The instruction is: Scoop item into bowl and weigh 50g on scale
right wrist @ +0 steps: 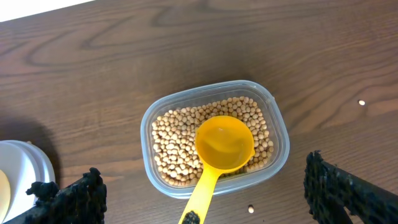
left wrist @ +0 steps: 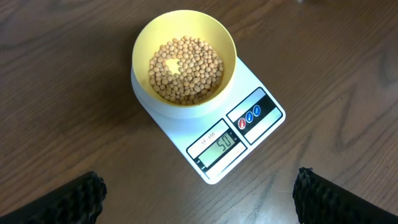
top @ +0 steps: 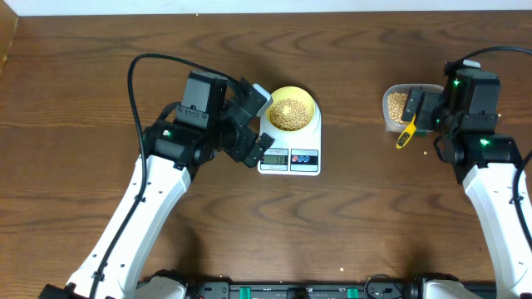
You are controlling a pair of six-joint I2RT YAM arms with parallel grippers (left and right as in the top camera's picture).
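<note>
The pale yellow-green bowl (top: 292, 110) (left wrist: 184, 59) sits on the white scale (top: 290, 149) (left wrist: 217, 134) and holds tan beans (left wrist: 185, 70). The scale's display reads 50. My left gripper (left wrist: 199, 196) (top: 253, 124) is open and empty, just left of the scale. More beans fill the clear tub (right wrist: 214, 138) (top: 401, 106) at the right. The yellow scoop (right wrist: 222, 149) (top: 406, 131) rests empty in the tub, handle over the rim. My right gripper (right wrist: 202, 193) (top: 424, 112) is open above the tub, holding nothing.
A few loose beans lie on the brown wooden table, one by the tub's front edge (right wrist: 250, 210) and one to the right (right wrist: 362, 102). The table's far edge meets a white wall (top: 266, 7).
</note>
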